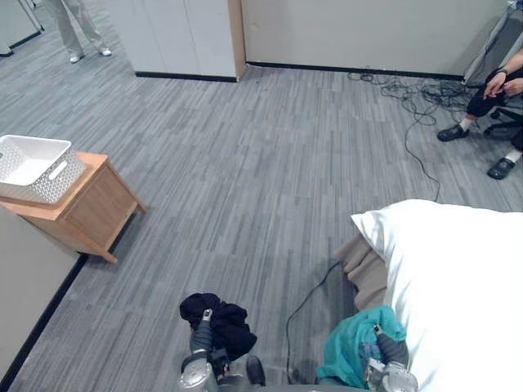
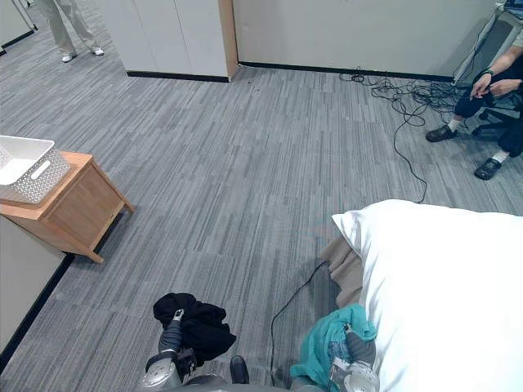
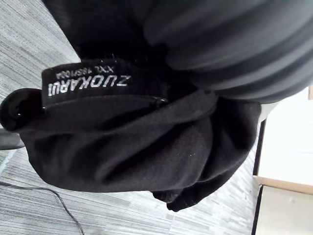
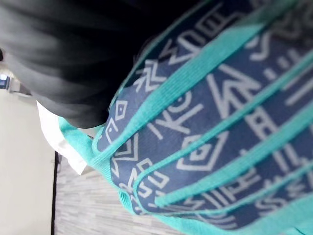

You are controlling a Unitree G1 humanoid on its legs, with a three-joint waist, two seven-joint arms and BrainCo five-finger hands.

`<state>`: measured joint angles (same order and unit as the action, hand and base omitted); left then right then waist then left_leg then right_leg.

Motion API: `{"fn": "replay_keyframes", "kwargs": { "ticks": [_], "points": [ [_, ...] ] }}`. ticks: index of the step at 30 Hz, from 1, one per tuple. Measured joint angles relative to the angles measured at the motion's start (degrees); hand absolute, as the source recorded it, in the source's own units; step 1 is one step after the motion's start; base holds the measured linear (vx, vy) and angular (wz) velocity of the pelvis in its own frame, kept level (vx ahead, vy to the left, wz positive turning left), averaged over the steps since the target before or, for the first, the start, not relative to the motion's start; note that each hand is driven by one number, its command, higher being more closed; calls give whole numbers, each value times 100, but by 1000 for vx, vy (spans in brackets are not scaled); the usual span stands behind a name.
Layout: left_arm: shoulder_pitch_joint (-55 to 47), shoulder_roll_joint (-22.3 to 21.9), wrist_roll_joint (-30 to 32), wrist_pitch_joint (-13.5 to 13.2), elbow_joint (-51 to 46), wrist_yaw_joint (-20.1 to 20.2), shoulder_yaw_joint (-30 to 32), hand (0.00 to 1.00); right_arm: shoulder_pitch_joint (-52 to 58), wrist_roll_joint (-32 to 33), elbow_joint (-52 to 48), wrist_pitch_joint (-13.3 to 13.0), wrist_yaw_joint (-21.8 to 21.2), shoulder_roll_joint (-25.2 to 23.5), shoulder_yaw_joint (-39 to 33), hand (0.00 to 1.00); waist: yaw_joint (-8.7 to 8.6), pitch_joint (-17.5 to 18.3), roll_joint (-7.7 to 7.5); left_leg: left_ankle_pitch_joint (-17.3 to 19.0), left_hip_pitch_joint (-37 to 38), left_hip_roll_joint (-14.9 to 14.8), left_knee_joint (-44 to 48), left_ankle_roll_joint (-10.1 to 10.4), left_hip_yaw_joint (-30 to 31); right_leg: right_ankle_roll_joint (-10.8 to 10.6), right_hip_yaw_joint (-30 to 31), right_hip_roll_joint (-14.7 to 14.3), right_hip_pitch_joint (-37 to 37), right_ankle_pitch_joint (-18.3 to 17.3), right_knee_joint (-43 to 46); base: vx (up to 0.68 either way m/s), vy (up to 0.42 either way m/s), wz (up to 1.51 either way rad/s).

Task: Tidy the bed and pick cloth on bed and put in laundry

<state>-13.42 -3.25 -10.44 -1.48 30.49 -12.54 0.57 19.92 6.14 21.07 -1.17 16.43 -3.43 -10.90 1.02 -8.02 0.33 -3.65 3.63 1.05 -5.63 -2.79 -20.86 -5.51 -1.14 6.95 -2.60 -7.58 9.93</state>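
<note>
A black cloth hangs bunched in my left hand low in the eye views, above the grey carpet. In the left wrist view the black cloth with its sewn label lies pressed against the hand's dark cover. My right hand is shut on a teal patterned cloth beside the bed's edge; the teal cloth shows navy bands with pale figures. The bed's white duvet lies to the right. A white laundry basket stands on a wooden nightstand at the left.
A beige sheet hangs at the bed's near corner. Black cables trail over the carpet at the back right by a seated person. Another person stands at the back left. A pale wall runs beside the nightstand.
</note>
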Motion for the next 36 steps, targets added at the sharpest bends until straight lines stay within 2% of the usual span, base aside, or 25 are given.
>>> {"fn": "replay_keyframes", "kwargs": {
  "ticks": [6, 10, 12, 14, 15, 17, 18, 19, 21, 24, 25, 26, 27, 28, 29, 30, 31, 32, 33, 34, 36],
  "points": [
    [2, 1, 0, 0, 0, -24, 8, 100, 3, -15, 15, 6, -3, 0, 0, 100, -4, 24, -39, 39, 52, -22, -9, 39, -49, 21, 55, -27, -19, -19, -20, 0, 0, -5],
    [0, 15, -4, 0, 0, -41, 26, 100, -63, -189, 330, 51, -34, 11, 9, 100, -5, 94, -120, 84, 143, -91, -7, 133, -13, 58, 33, -95, -153, -37, -200, 28, -43, -1],
    [15, 21, -8, 0, 0, -41, 146, 100, -94, -264, 468, 82, -35, 62, 16, 100, -28, 95, -151, 214, 116, -143, 206, 262, 34, 142, -79, -142, -290, -95, -254, 92, -94, 15],
    [90, 3, -14, -2, -15, -42, 276, 100, -120, -383, 433, 176, -38, 72, 22, 100, 10, -21, -111, 838, -370, -529, 1669, 408, 84, 236, -331, -170, -572, -151, -432, 112, -120, 15],
    [111, 10, -15, -2, -17, -43, 357, 100, -151, -439, 431, 178, -37, 77, 20, 100, -5, -40, -96, 944, -544, -662, 2093, 489, 45, 247, -395, -191, -626, -159, -473, 57, -95, 24],
    [123, 19, -18, -7, -118, -101, 476, 100, -281, -505, 431, 185, -33, 147, -16, 100, -5, -105, -61, 921, -1174, -1043, 3390, 664, -57, 377, -486, -262, -743, -204, -631, 58, -113, 21],
    [119, 13, -18, -7, -135, -121, 478, 100, -329, -510, 425, 190, -33, 169, -31, 100, 2, -169, -106, 893, -1338, -1103, 3606, 733, -79, 394, -479, -262, -744, -214, -638, 87, -100, 6],
    [105, 13, -14, -1, -135, -124, 477, 100, -430, -527, 438, 218, -36, 192, -29, 100, 23, -190, -76, 1042, -1442, -1086, 3574, 731, -146, 425, -479, -219, -725, -246, -636, 138, -27, 1],
    [105, 13, -4, -1, -150, -121, 478, 100, -647, -595, 452, 285, -37, 410, -56, 100, -8, -250, -19, 1065, -1583, -906, 2812, 690, -357, 391, -465, -41, -699, -335, -660, 193, 7, 6],
    [102, 10, 21, 0, -192, -112, 479, 100, -859, -695, 469, 319, -33, 581, -164, 100, 32, -273, -8, 849, -1942, -690, 1764, 808, -659, 181, -506, 241, -757, -468, -828, 306, 143, 7],
    [100, 17, 57, 3, -224, -102, 486, 100, -976, -737, 543, 345, -44, 653, -171, 100, 88, -283, 23, 675, -2026, -678, 1521, 656, -725, -24, -548, 297, -840, -525, -842, 511, 256, -14],
    [104, 20, 128, 21, -224, -78, 520, 100, -1007, -750, 729, 380, -57, 716, -173, 100, 146, -299, -45, 192, -1887, -596, 1499, 239, -704, -232, -578, 420, -1073, -647, -827, 487, 230, -9],
    [100, 17, 160, 49, -226, -65, 528, 100, -1017, -787, 796, 388, -83, 694, -179, 100, 149, -316, -164, 330, -1842, -460, 1610, -29, -676, -361, -634, 555, -1160, -654, -733, 545, 228, 17],
    [118, 6, 178, 79, -272, -28, 572, 100, -993, -865, 824, 388, -173, 620, -174, 100, 130, -326, -285, 572, -1777, -353, 1833, -129, -634, -573, -702, 730, -986, -686, 12, 545, 276, 34],
    [109, 21, 216, 92, -307, 8, 581, 100, -1044, -908, 909, 387, -189, 536, -173, 100, 121, -384, -342, 809, -1569, -319, 1939, -140, -601, -727, -629, 858, -428, -587, 1513, 532, 288, 30],
    [112, 28, 216, 97, -307, 8, 591, 100, -1059, -908, 931, 387, -195, 516, -175, 100, 109, -408, -352, 869, -1490, -307, 1932, -138, -575, -782, -623, 900, -269, -510, 1932, 524, 284, 11],
    [171, 128, 213, 128, -307, -11, 570, 100, -1144, -915, 1021, 388, -252, 441, -166, 100, 81, -617, -445, 1127, -901, -222, 1796, -26, -416, -887, -461, 981, 584, -153, 4205, 539, 244, 37],
    [150, 213, 213, 139, -297, -30, 479, 100, -1149, -920, 1035, 390, -272, 446, -159, 100, -38, -700, -384, 1190, -392, -238, 1566, 10, -249, -548, -724, 989, 940, -338, 4970, 549, 223, 52],
    [136, 270, 213, 133, -300, -33, 413, 100, -1134, -921, 1003, 389, -274, 458, -151, 100, -70, -728, -314, 1212, -167, -257, 1437, 39, -157, -369, -928, 985, 1092, -446, 5035, 569, 183, 74],
    [203, 365, 213, 103, -306, -32, 356, 100, -1078, -925, 927, 381, -277, 466, -141, 100, -175, -780, -230, 1274, 235, -316, 1191, 82, 15, -168, -1221, 945, 1467, -615, 4785, 670, 84, 76],
    [329, 472, 212, 99, -286, -33, 353, 100, -1122, -925, 813, 376, -281, 461, -98, 100, -263, -789, -201, 1390, 503, -432, 1033, 196, 315, -29, -1297, 782, 2067, -670, 3450, 618, -42, 95]
  ]
}}
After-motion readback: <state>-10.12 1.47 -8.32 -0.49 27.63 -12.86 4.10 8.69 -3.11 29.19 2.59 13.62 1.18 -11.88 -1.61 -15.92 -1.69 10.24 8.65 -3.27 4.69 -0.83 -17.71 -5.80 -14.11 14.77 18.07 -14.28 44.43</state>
